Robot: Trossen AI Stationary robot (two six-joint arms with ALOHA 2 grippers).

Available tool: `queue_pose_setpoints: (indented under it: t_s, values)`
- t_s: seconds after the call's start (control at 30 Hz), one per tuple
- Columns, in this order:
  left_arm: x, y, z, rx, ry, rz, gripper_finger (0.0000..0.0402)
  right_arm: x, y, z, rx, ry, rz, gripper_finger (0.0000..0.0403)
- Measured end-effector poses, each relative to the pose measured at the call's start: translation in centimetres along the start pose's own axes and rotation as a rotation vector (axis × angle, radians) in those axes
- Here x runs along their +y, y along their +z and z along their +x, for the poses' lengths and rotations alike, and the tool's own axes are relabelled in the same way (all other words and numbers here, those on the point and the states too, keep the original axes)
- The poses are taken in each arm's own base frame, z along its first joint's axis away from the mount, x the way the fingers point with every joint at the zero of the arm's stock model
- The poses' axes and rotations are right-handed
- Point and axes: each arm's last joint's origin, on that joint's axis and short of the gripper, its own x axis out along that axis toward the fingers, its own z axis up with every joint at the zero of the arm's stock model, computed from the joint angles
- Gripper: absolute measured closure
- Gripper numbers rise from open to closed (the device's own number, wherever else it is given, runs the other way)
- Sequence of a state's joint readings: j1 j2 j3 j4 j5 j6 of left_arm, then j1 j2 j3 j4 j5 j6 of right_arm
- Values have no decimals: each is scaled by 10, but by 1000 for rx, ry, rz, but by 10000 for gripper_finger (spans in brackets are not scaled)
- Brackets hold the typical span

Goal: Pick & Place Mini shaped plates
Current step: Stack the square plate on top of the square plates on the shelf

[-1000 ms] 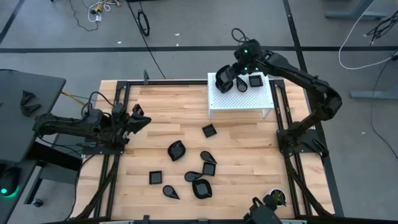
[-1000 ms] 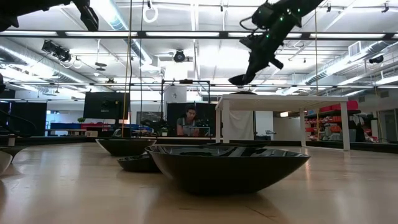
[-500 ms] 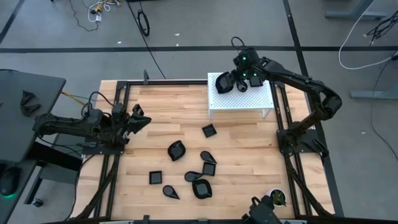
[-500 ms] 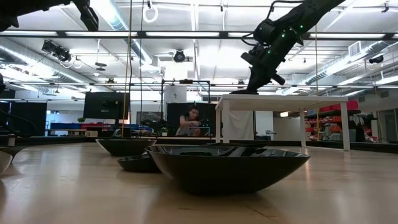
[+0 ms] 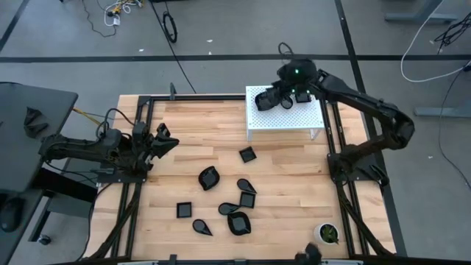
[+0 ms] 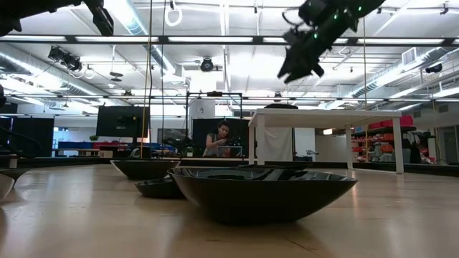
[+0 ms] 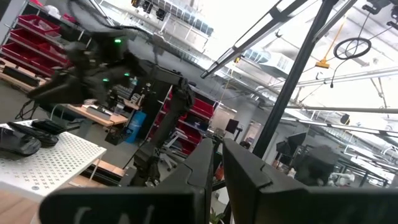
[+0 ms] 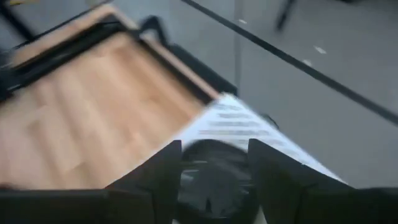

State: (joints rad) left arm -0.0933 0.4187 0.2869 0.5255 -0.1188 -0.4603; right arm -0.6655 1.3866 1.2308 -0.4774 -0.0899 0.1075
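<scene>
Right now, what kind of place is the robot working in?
Probably a robotics lab or workshop in an open industrial hall. The low view shows an exposed ceiling with strip lights and red storage shelves. A person sits at a desk behind the wooden table with its black frame.

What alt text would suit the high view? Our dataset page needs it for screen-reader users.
Seen from above, the right gripper hangs open over a white perforated stand holding three black mini plates, one rounded, one teardrop-shaped, one square. Eight more black dishes lie scattered on the wooden table, a white cup sits near its edge, and the left gripper waits at the left side.
</scene>
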Motion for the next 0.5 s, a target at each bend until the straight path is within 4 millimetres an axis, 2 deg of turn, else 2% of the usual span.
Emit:
queue_pose_setpoints:
  t_s: [0.1,0.23,0.37,0.5]
  values:
    - [0,0,0,0,0,0,360,36,-2,-4,-18,86,-101,219]
    - [0,0,0,0,0,0,360,99,-18,1,-66,239,-261,231]
    - [0,0,0,1,0,0,360,151,-59,13,-116,402,-388,241]
    - [0,0,0,0,0,0,360,186,-101,19,-177,544,-414,248]
